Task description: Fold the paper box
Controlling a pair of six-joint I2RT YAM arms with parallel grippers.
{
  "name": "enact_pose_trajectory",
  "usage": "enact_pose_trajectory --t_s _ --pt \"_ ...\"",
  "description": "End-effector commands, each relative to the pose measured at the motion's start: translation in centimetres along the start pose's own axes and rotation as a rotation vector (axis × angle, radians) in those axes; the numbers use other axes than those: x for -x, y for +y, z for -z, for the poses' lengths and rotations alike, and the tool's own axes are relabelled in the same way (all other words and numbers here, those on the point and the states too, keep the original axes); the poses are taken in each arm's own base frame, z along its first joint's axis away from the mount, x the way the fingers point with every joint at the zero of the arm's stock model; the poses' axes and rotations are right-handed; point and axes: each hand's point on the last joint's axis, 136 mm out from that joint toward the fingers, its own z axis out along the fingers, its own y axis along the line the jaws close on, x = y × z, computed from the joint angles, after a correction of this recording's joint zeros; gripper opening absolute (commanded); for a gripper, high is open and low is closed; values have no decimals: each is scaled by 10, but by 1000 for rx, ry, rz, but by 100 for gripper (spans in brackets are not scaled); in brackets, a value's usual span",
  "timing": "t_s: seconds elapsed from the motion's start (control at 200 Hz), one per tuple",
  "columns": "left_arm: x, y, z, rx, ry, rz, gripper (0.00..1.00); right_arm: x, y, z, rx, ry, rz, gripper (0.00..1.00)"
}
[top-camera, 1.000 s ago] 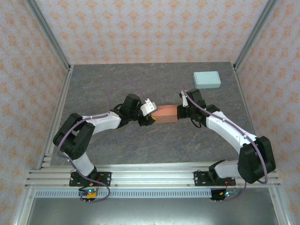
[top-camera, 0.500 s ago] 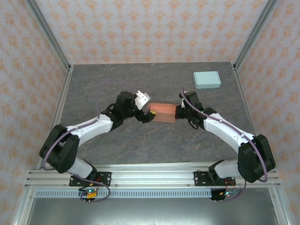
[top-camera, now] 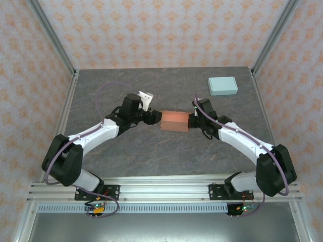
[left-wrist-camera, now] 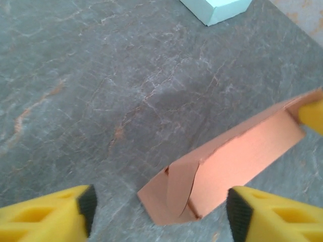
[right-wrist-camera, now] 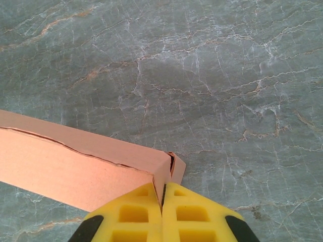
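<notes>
Where the top view is read as a dial, the paper box (top-camera: 174, 121) is held up above the centre of the grey table (top-camera: 151, 156), its long axis running from 9 o'clock to 3 o'clock. The left gripper (top-camera: 152, 117) stands at the 9 o'clock end of the box. The right gripper (top-camera: 192, 121) stands at the 3 o'clock end. A pale green box (top-camera: 222, 85) rests well apart, at about 2 o'clock from the paper box.

Left gripper: spread. In the left wrist view its two yellow fingers (left-wrist-camera: 50, 217) sit at 7 o'clock and 5 o'clock of the frame. The near end of the paper box lies between the fingertips with bare table on either side, and neither finger touches the card. The end flap (left-wrist-camera: 179, 189) at this end is bowed outward and not seated.

Right gripper: pressed together. In the right wrist view its two yellow fingers (right-wrist-camera: 133, 217) meet at 6 o'clock of the frame with no gap. The corner edge of the box end runs straight into the seam between them, so the gripper pinches thin card at that end. A small tab (right-wrist-camera: 175, 166) projects beside the corner, at 1 o'clock from the fingertips.
</notes>
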Motion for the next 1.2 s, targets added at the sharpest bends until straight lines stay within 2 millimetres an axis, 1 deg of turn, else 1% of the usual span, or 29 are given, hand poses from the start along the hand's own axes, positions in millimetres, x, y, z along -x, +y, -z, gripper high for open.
enact_pose_trajectory --t_s 0.0,0.145,0.31,0.405,0.521,0.656,0.791,0.841,0.976,1.056,1.196 --pt "-6 -10 -3 -44 90 -52 56 -1 -2 4 -25 8 -13 0" --pt "-6 -19 -9 -56 125 -102 41 -3 -3 4 -27 10 -18 0" --pt "-14 -29 -16 -98 177 -145 37 -4 -3 4 -26 11 -27 0" --pt "-17 -26 -18 -84 183 -143 27 -3 -2 4 -23 11 -29 0" --pt "-19 -23 -22 -73 194 -136 18 -4 -2 4 -23 15 -28 0" --pt "-15 -26 -25 -87 192 -118 15 -3 -1 5 -17 13 -39 0" --pt "-10 -27 -25 -85 191 -92 5 1 1 6 -18 9 -76 0" --pt "-6 -29 -24 -88 184 -69 3 4 3 8 -26 1 -85 0" --pt "1 -35 -26 -78 161 24 3 12 10 9 -60 -26 -100 0" --pt "-1 -40 -29 -76 166 56 2 15 16 6 -73 -33 -112 0" --pt "-13 -42 -36 -43 179 84 0 13 20 3 -109 -28 -101 0"
